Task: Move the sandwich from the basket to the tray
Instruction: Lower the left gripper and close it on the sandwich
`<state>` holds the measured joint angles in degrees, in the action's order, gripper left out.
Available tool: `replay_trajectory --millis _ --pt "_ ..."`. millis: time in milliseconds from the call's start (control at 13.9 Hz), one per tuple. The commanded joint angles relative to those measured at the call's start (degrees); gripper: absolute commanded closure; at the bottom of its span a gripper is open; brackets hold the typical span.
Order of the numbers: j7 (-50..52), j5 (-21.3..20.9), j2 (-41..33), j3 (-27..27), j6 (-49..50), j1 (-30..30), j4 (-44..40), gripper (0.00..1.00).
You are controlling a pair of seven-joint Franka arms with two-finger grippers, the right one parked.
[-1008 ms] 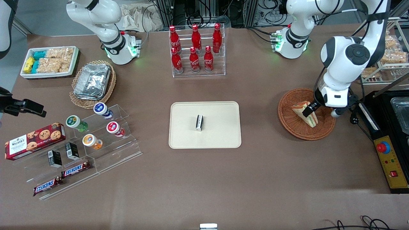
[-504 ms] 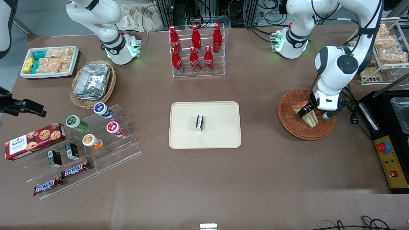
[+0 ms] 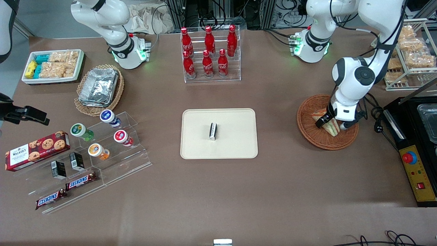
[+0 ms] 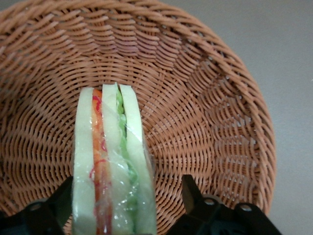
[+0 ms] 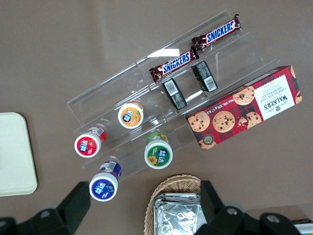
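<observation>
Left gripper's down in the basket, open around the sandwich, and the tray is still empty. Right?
Not quite: the tray is not empty. The front view shows a small dark packet lying on it. The rest holds: the gripper is down in the basket, open around the sandwich.

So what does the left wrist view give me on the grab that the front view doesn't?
Only the left wrist view shows clearly how the open jaws sit either side of the sandwich standing on edge, layers visible, with a gap at one jaw. Only the front view shows the small dark object already on the tray. Both show the sandwich in the basket.
</observation>
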<state>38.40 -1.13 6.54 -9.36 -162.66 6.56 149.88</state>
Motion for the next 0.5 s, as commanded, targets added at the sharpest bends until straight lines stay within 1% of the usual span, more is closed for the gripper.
replay_trajectory --millis 0,216,432 --pt "-0.43 0.17 0.06 -0.48 -2.75 0.65 0.67 1.00" --pt "-1.22 0.17 -1.26 -0.48 -2.14 0.56 0.41 1.00" --pt "-3.24 0.25 -4.67 -0.57 2.42 0.56 -0.47 1.00"
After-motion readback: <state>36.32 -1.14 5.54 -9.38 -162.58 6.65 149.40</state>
